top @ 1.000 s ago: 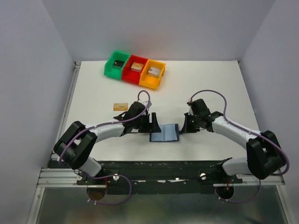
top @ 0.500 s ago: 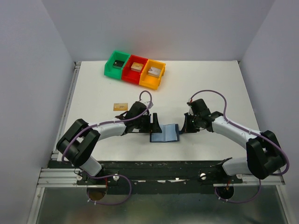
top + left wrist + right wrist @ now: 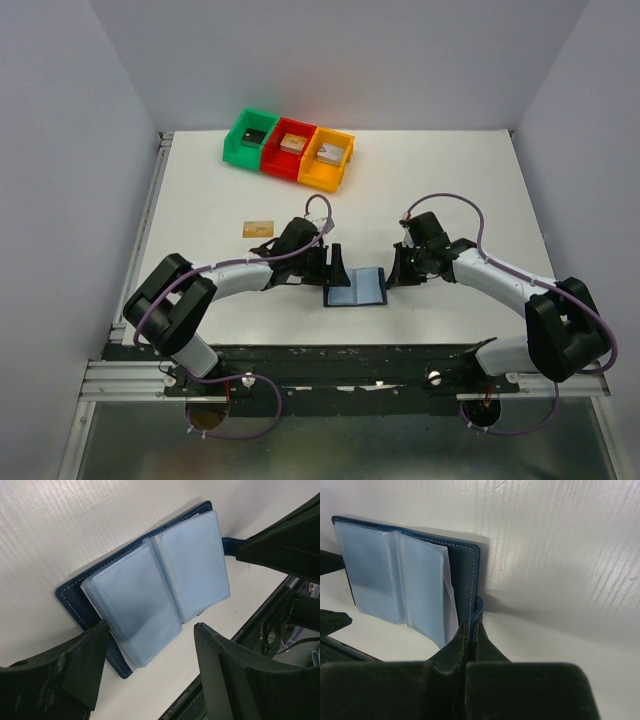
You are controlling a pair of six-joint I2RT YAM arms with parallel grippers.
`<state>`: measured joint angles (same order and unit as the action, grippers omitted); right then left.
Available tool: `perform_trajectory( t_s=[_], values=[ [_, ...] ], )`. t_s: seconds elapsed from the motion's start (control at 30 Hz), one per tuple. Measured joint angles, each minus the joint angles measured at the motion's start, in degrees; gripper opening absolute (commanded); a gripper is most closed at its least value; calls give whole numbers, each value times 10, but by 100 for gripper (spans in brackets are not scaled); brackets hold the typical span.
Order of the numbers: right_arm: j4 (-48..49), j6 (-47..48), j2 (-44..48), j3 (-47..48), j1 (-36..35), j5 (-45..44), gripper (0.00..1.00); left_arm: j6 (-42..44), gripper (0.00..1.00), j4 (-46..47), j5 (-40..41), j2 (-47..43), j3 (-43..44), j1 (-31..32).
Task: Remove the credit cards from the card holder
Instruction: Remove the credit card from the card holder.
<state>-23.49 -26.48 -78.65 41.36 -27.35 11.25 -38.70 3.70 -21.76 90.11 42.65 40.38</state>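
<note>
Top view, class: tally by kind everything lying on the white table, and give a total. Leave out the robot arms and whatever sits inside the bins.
plastic bins: 3 (green, red, orange)
card holder: 1
loose tan-gold card: 1
Total: 5
</note>
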Motion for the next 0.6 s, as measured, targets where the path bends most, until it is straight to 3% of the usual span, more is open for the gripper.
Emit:
perform_trajectory(
  t_s=[0.6],
  values=[
    [0,5,-2,0,1,0,0,49,78,13,-14,-1,34,40]
  ],
)
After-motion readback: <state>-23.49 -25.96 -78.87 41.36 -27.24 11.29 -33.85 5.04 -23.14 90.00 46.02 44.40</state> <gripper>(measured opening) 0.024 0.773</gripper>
